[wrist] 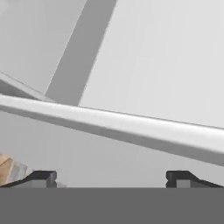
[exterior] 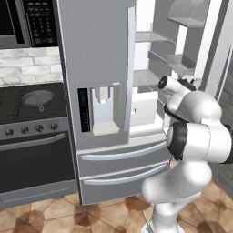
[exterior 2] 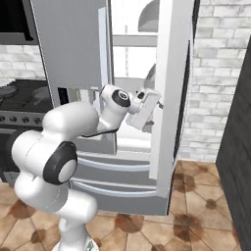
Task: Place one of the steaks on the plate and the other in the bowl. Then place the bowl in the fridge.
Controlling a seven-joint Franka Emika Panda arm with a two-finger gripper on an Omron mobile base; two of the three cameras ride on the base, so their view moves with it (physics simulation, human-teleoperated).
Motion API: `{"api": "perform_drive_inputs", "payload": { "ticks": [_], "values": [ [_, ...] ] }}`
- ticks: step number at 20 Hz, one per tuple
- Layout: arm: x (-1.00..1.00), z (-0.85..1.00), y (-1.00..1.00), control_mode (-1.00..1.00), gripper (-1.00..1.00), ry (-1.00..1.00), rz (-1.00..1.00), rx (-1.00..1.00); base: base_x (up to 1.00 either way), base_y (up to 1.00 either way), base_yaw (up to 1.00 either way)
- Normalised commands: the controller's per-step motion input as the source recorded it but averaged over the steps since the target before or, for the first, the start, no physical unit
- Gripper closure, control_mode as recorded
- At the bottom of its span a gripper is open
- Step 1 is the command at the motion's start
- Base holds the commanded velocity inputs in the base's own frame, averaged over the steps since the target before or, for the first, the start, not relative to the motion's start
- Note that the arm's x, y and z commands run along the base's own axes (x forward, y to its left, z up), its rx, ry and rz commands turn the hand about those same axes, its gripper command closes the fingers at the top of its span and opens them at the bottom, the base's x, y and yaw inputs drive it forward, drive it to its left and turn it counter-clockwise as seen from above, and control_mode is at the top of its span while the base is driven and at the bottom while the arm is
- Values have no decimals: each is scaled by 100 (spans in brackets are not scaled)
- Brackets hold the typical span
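1. Fridge (exterior: 98,68) fills the centre of the left base view: left door shut, with the water dispenser (exterior: 102,109) set in it, and two drawers (exterior: 123,168) below, both closed.
2. Right door (exterior 2: 169,88) stands swung open; in the right base view it runs as a tall pale panel down the middle right of the frame.
3. White shelves (exterior: 152,38) show inside the fridge at upper right of the left base view.
4. Bin (exterior 2: 149,17) sits high on the fridge's open door, seen as a grey curved shape at top centre of the right base view; a like shape shows at upper right of the left base view (exterior: 186,11). Contents cannot be made out.
5. Gripper (wrist: 111,178) is released, its two dark tips far apart at the bottom of the hand view, nothing between them.
6. A pale bar (wrist: 131,129) crosses the hand view on a slant just above the tips; which fridge part it is cannot be told.
7. Arm (exterior 2: 83,122) reaches from lower left toward the open door's inner edge.
8. Stove (exterior: 34,102) with a frying pan (exterior: 38,98) sits at the left of the left base view.
9. Steaks and plate: not made out.
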Motion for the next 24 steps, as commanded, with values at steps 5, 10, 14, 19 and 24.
{"api": "perform_drive_inputs", "payload": {
  "ticks": [5, 10, 14, 19, 24],
  "values": [
    [-13, 0, -78, -100, -100, -2, 0, 11, 0, 0, 0],
    [-74, 0, 33, -100, -100, -21, 3, 12, 0, 0, 0],
    [-31, 1, 98, -100, -100, -21, 0, 12, 0, 0, 0],
    [6, 0, 100, -100, -100, -21, -1, 36, 0, 0, 0],
    [17, -2, 98, -100, -100, -24, -11, 67, 0, 0, 0]
  ]
}}
